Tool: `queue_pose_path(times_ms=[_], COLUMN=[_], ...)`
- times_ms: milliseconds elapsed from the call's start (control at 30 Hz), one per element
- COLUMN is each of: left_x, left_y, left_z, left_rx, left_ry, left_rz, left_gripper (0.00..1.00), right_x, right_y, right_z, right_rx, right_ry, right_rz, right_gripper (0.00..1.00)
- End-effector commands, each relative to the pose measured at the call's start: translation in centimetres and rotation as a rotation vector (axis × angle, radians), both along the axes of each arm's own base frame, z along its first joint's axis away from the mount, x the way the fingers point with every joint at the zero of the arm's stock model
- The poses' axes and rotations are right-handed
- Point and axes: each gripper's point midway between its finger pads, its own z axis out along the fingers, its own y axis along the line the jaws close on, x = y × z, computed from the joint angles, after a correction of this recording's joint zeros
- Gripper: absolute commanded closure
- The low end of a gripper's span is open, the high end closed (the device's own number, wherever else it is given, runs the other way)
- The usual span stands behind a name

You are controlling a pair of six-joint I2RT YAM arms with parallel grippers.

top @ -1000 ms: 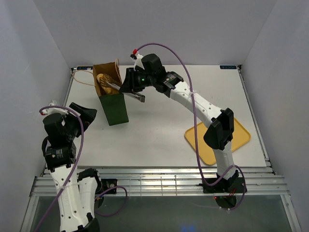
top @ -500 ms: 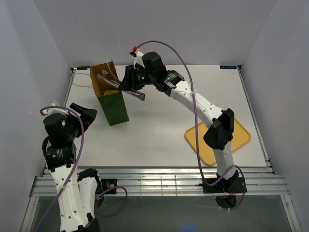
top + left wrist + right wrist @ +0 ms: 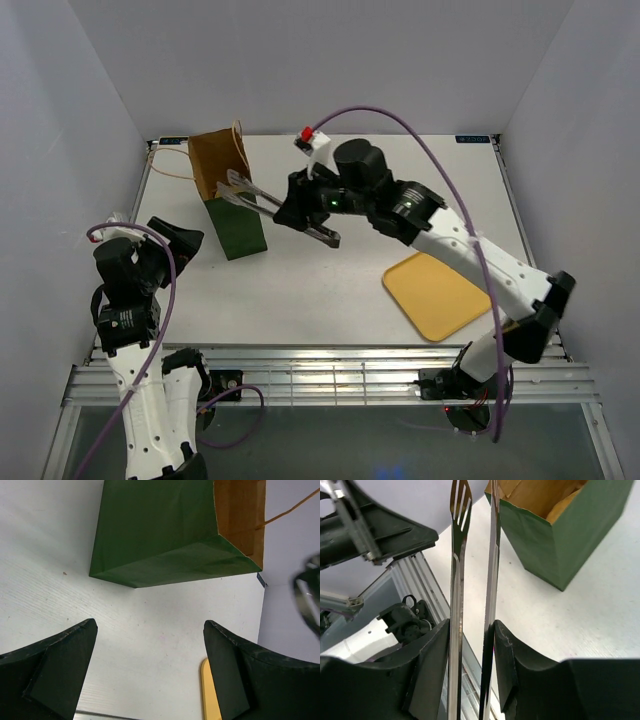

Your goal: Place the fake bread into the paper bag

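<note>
Right wrist view has the right claw (image 3: 470,672) pinching the long metal tongs (image 3: 457,605) by their handle end. The two blades stand slightly apart with nothing between their tips. Those tips hover at the rim of the paper bag (image 3: 555,545), which stands upright near the desk's (image 3: 330,280) far left corner. Part of the fake bread shows in the right wrist view. It is down inside the bag. The yellow tray (image 3: 440,295) near the right edge lies bare.

The step in hand looks like drawing the tongs out. To do it well, the arm should lift the tips clear of the rim and cord handles (image 3: 285,512) before swinging away, so the light bag is not tipped.

The left claw (image 3: 170,240) hangs spread and empty by the left edge.

A second ago the tongs reached into the bag, where bread showed. Since then the right arm has pulled back toward mid-desk and uncovered the tray. The left arm has not moved.
</note>
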Motion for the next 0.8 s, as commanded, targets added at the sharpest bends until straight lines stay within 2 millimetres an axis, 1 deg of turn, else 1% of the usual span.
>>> queue_pose_path(times_ms=[0,33,67,100,133,167,200,233,267,300,333,367,400,433,533,567,600,633,667,733,767], left_x=[0.1,0.0,0.0,0.0,-0.1,-0.1,-0.1,-0.1,-0.1,0.0,0.0,-0.1,0.0,0.0,0.1,0.0,0.0,0.0,0.1,0.1,0.1], left_y=[-0.5,-0.5,-0.5,-0.5,-0.6,-0.6,-0.7,-1.1,-1.3,-1.5,-1.8,-2.0,-2.1,-2.3,-2.9,-3.3,-3.4,-3.5,-3.7,-3.8,-3.8], left_z=[0.2,0.3,0.3,0.4,0.5,0.5,0.7,0.8,1.0,1.0,1.1,1.2,1.3,1.2,0.7,0.7,0.5,0.5,0.5,0.5,0.4], left_rx=[-0.008,-0.005,-0.005,-0.004,-0.004,-0.007,-0.011,-0.024,-0.031,-0.037,-0.051,-0.055,-0.058,-0.063,-0.090,-0.106,-0.113,-0.116,-0.113,-0.107,-0.106], left_ry=[-0.021,-0.024,-0.027,-0.027,-0.029,-0.030,-0.033,-0.035,-0.039,-0.040,-0.041,-0.042,-0.043,-0.041,-0.025,-0.023,-0.018,-0.018,-0.019,-0.019,-0.018], left_rz=[-0.023,-0.023,-0.023,-0.025,-0.028,-0.030,-0.035,-0.052,-0.063,-0.073,-0.091,-0.101,-0.108,-0.118,-0.148,-0.169,-0.179,-0.186,-0.197,-0.204,-0.208], left_gripper=[0.02,0.02,0.02,0.02,0.02,0.02,0.02,0.02,0.02,0.02,0.02,0.02,0.02,0.02,0.02,0.02,0.02,0.02,0.02,0.02,0.02], right_x=[-0.4,-0.6,-1.4,-1.6,-1.6,-2.0,-1.5,-0.5,-0.6,-0.4,0.1,0.2,0.4,0.8,1.8,2.1,2.5,2.7,3.3,3.9,4.4], right_y=[-4.4,-5.4,-6.8,-7.5,-8.5,-10.0,-11.1,-12.7,-14.0,-14.8,-15.9,-16.6,-17.0,-17.8,-19.1,-19.4,-19.7,-19.7,-19.8,-19.7,-19.5], right_z=[4.2,4.2,5.2,3.7,3.3,3.7,1.8,0.9,0.2,-0.6,-2.8,-3.4,-4.3,-6.1,-8.7,-10.3,-11.1,-11.8,-13.3,-14.6,-15.9], right_rx=[0.078,0.070,0.089,0.060,0.046,0.057,0.008,-0.031,-0.058,-0.078,-0.131,-0.142,-0.157,-0.204,-0.252,-0.290,-0.304,-0.320,-0.361,-0.394,-0.432], right_ry=[-0.159,-0.173,-0.195,-0.184,-0.189,-0.195,-0.175,-0.179,-0.172,-0.168,-0.163,-0.164,-0.152,-0.146,-0.106,-0.084,-0.072,-0.058,-0.042,-0.027,-0.014], right_rz=[-0.081,-0.100,-0.114,-0.125,-0.162,-0.197,-0.259,-0.360,-0.398,-0.433,-0.488,-0.518,-0.550,-0.596,-0.699,-0.722,-0.746,-0.756,-0.770,-0.787,-0.789], right_gripper=[0.55,0.55,0.55,0.55,0.55,0.56,0.56,0.56,0.56,0.56,0.56,0.56,0.56,0.56,0.56,0.56,0.56,0.56,0.56,0.56,0.56])
